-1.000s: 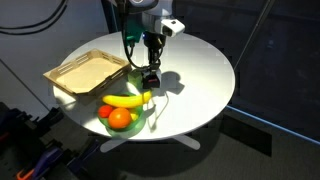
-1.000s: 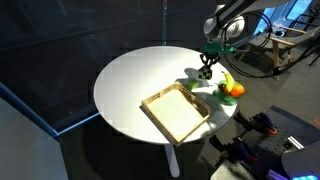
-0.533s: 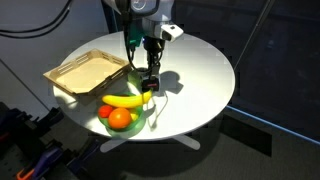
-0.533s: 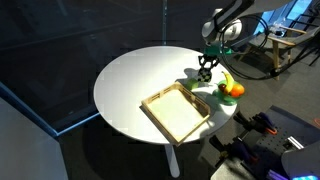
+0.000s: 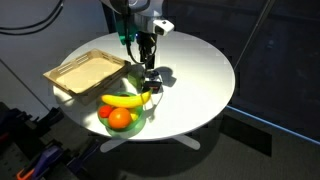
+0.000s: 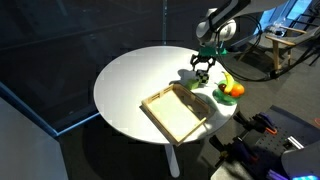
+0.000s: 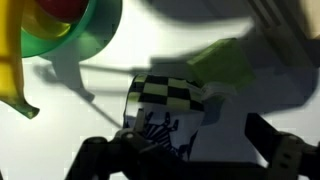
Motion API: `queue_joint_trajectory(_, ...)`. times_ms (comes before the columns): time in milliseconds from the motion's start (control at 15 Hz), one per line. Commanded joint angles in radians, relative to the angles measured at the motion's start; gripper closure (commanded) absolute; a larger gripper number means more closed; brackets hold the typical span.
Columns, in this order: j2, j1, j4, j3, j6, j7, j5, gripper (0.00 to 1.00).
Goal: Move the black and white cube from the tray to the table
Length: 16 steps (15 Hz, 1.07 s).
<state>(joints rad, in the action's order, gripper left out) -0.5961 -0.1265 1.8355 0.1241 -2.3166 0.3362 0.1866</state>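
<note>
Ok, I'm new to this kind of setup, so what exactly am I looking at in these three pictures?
A single robot arm with a two-fingered gripper hangs over a round white table. Two pictures come from cameras standing off the robot; the blurry close-up is from a camera on its wrist. On the table lie a wooden tray, a green bowl with a banana and other fruit, a yellow-green block and a black and white cube. The gripper is open; nothing is held.
</note>
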Motion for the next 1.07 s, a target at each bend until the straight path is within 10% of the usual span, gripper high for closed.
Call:
queue_joint_trajectory(0, 0.046, 0.017, 0.013, -0.011, 0.031, -0.043, -0.009, 0.00)
queue_joint_trajectory(1000, 0.198, 0.119, 0.100, -0.074, 0.152, -0.215, -0.130, 0.00)
